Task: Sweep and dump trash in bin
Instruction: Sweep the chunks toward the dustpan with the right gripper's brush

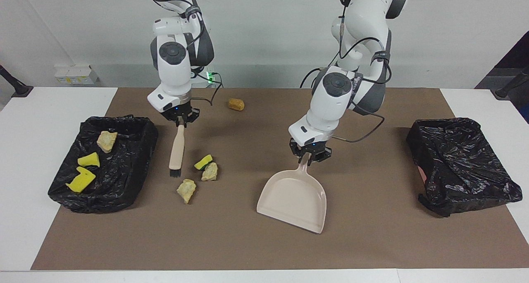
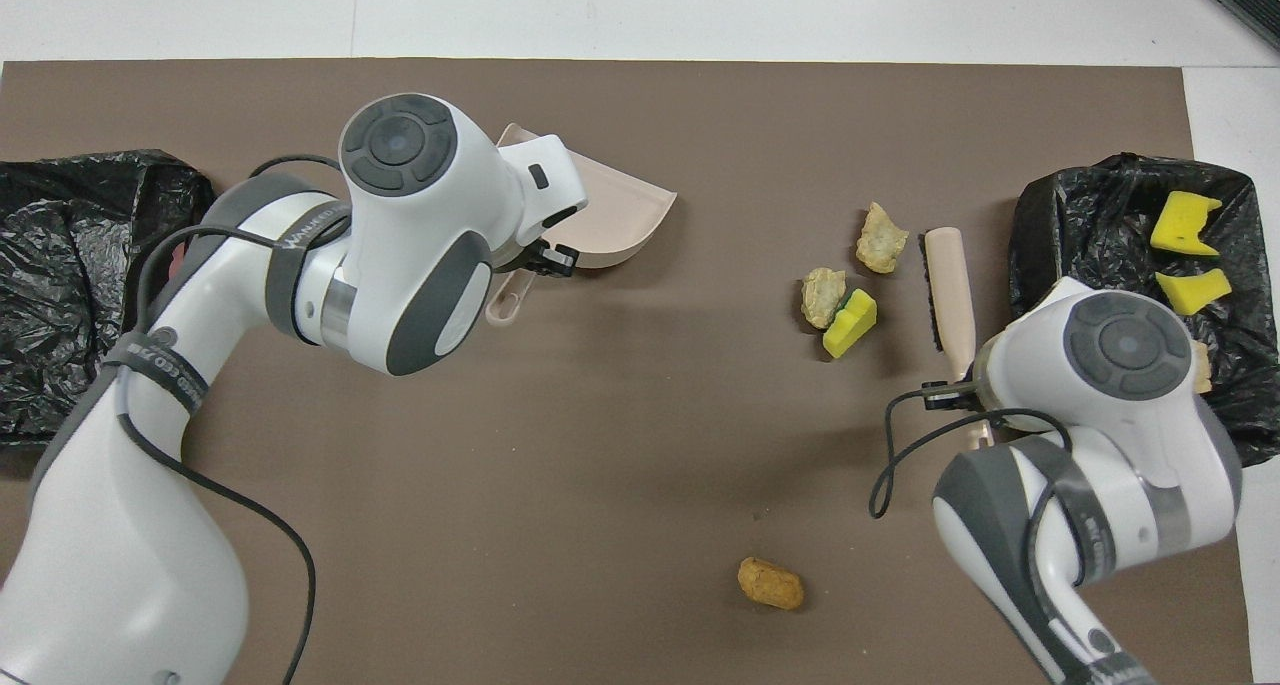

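My right gripper [image 1: 180,118] is shut on the top of a pale wooden brush [image 1: 177,148] [image 2: 948,285]. The brush hangs bristles down between the bin [image 1: 136,167] at the right arm's end and three trash scraps on the mat: a yellow sponge piece [image 1: 203,162] [image 2: 850,322] and two beige chunks [image 1: 210,171] [image 1: 187,190]. An orange-brown lump [image 1: 236,104] [image 2: 770,582] lies alone nearer the robots. My left gripper [image 1: 309,155] is shut on the handle of the beige dustpan [image 1: 293,200] [image 2: 615,220], which is tilted, with its mouth turned away from the robots.
The bin's black liner holds a beige chunk [image 1: 106,140] and two yellow sponge pieces [image 1: 89,160] [image 1: 81,179]. A second black-lined bin [image 1: 461,163] sits at the left arm's end. A brown mat [image 1: 372,241] covers the white table.
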Robot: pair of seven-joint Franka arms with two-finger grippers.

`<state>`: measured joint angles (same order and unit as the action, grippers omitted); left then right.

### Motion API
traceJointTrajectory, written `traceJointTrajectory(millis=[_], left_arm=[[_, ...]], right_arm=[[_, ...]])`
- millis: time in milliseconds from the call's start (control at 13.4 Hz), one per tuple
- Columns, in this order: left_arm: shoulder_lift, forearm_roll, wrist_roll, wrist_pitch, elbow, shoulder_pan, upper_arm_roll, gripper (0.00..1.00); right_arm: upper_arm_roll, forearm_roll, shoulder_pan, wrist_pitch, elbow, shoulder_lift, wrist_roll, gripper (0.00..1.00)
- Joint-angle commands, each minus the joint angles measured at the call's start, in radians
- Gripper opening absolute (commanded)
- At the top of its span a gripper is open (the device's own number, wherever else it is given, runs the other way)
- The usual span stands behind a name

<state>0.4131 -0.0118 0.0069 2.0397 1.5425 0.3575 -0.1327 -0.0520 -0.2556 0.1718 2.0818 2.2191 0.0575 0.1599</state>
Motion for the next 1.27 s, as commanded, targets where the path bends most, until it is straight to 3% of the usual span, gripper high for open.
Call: traceJointTrajectory(millis=[0, 224, 522, 671, 745, 820, 894, 1192], left_arm=[[-0.068, 0.016, 0.178, -0.006, 0.112, -0.029, -0.005, 0.0], [-0.164, 0.015, 0.495, 0.005, 0.307, -0.1, -0.007, 0.0], [-0.169, 0.015, 0.804, -0.022, 0.314, -0.121, -0.005, 0.0], [-0.188, 0.015, 0.803, -0.024, 0.344, -0.118, -0.005, 0.0], [-0.197, 0.013, 0.754, -0.021, 0.356, -0.117, -0.005, 0.08], [-0.204, 0.013, 0.675, -0.016, 0.381, -0.118, -0.007, 0.9], [-0.22, 0.013, 0.653, 0.002, 0.405, -0.117, -0.007, 1.0], [-0.238, 0.013, 0.654, 0.031, 0.447, -0.111, -0.007, 1.0]], right_arm=[[0.017, -0.092, -0.06, 0.058, -0.082, -0.108, -0.111, 0.0], [0.017, -0.108, -0.101, 0.116, -0.165, -0.22, -0.23, 0.0], [0.023, -0.083, -0.06, 0.113, -0.205, -0.284, -0.2, 0.0], [0.023, -0.05, -0.025, 0.109, -0.204, -0.297, -0.14, 0.0], [0.023, -0.024, 0.003, 0.098, -0.203, -0.297, -0.12, 0.0], [0.023, 0.013, 0.03, 0.089, -0.203, -0.295, -0.093, 0.0], [0.023, 0.059, 0.05, 0.081, -0.205, -0.294, -0.065, 0.0], [0.023, 0.163, 0.116, 0.076, -0.205, -0.295, 0.025, 0.0]])
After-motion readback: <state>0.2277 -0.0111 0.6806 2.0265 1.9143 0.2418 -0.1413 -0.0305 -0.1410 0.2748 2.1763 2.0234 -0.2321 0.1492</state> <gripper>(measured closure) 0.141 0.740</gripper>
